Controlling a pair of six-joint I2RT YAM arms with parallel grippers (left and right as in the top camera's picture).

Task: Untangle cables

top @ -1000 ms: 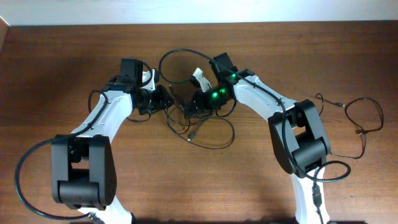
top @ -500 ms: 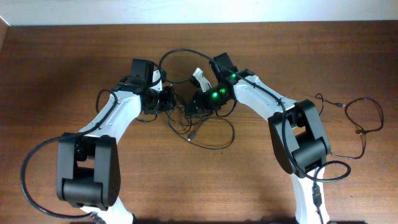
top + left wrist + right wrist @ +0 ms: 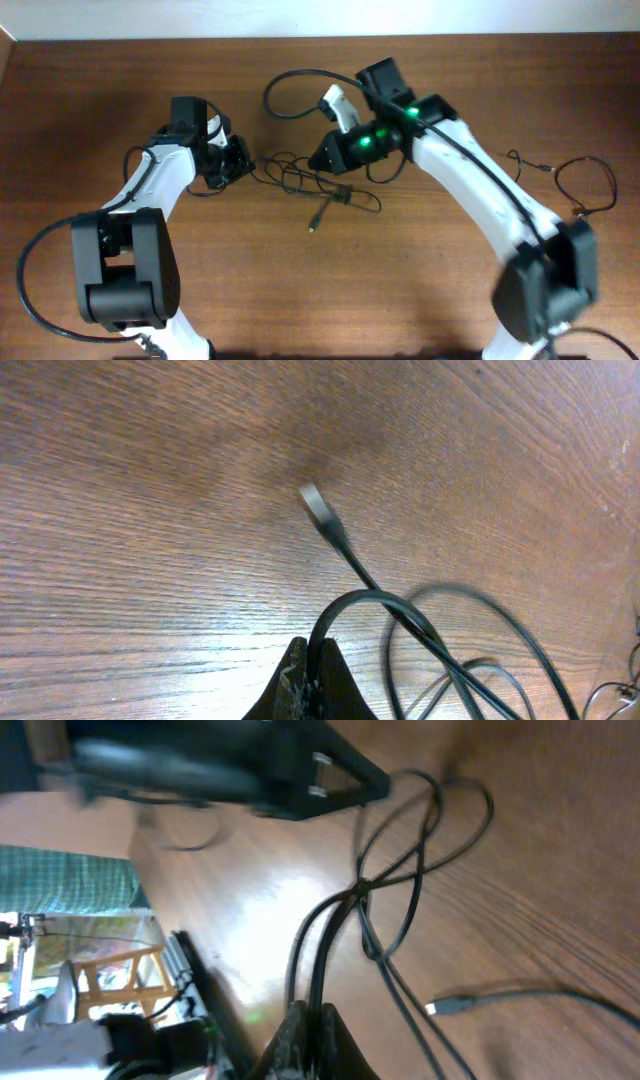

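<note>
Well inside table [image 3: 100, 90] edges, tangled cables [image 3: 300, 180]

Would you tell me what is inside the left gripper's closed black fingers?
A thin black flexible cable enters the shut left gripper; its pinched stretch is hidden between the fingers.

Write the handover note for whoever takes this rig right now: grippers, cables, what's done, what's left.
Left gripper: shut on one strand of the cables.
Right gripper: shut on two strands of the same bundle.
The bundle hangs between the grippers, partly lifted off the table; one plug lies loose on the wood.
Done: a separate thin cable lies apart at the right edge.
Left: the strands between the grippers cross and loop, so they are not untangled yet.
</note>
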